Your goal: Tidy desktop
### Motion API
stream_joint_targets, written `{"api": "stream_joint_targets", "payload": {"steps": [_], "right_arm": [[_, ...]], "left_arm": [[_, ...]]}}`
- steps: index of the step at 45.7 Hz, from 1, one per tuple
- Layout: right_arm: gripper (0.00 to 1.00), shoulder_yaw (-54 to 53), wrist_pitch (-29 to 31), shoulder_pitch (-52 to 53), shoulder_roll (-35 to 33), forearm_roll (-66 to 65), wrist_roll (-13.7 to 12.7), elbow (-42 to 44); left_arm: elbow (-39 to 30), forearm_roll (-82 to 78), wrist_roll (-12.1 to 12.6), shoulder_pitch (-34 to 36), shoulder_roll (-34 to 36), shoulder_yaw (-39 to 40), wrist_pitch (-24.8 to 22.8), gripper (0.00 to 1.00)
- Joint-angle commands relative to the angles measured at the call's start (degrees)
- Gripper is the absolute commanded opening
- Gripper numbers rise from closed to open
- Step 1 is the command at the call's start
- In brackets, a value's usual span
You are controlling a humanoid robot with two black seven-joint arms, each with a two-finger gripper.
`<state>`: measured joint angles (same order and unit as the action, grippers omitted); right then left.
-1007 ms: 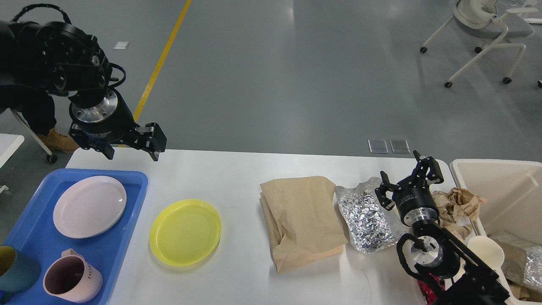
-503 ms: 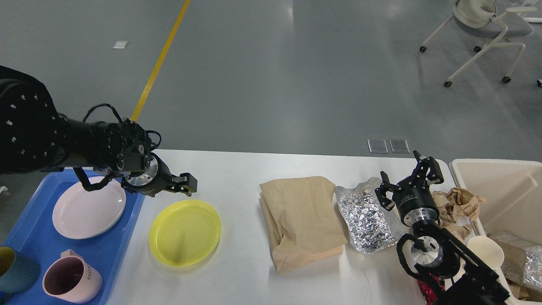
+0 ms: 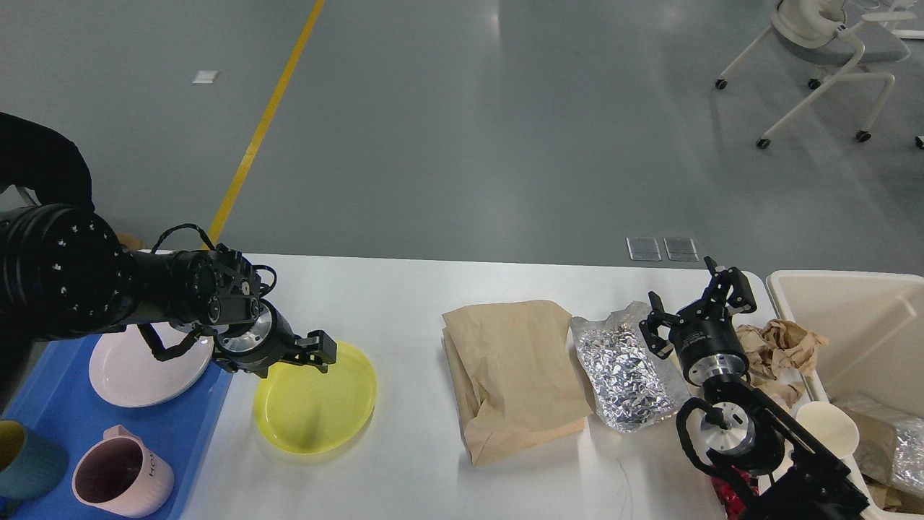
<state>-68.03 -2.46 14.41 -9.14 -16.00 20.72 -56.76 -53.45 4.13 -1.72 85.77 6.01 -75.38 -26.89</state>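
The white desktop [image 3: 404,289] carries a yellow plate [image 3: 317,404], a flat brown paper bag [image 3: 516,375], a crumpled silver foil bag [image 3: 624,372] and crumpled brown paper [image 3: 783,343] by its right edge. My left gripper [image 3: 317,352] is low over the yellow plate's far-left rim, and its fingers look apart and hold nothing. My right gripper [image 3: 696,303] is open and empty, pointing away from me, between the foil bag and the crumpled paper.
A blue tray [image 3: 50,404] at the left holds a pink plate [image 3: 144,365], a pink mug [image 3: 123,477] and a teal cup [image 3: 25,458]. A beige bin [image 3: 852,325] with paper waste stands at the right. A white paper cup [image 3: 826,426] is beside it.
My left arm swung down from above the table's far-left corner to the yellow plate's rim. The plate and the right arm have not moved.
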Motion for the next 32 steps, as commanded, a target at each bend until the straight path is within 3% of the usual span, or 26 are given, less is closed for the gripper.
{"api": "stream_joint_targets", "payload": {"steps": [1, 9, 32], "right_arm": [[1.0, 0.0, 0.0, 0.0, 0.0, 0.0, 0.0, 0.0], [1.0, 0.0, 0.0, 0.0, 0.0, 0.0, 0.0, 0.0], [1.0, 0.0, 0.0, 0.0, 0.0, -0.1, 0.0, 0.1]], "left_arm": [[0.0, 0.0, 0.1, -1.3, 0.0, 0.0, -1.9, 0.93], [0.1, 0.1, 0.0, -2.1, 0.1, -0.5, -4.9, 0.93], [6.2, 0.0, 0.4, -9.5, -0.6, -0.6, -2.3, 0.93]]}}
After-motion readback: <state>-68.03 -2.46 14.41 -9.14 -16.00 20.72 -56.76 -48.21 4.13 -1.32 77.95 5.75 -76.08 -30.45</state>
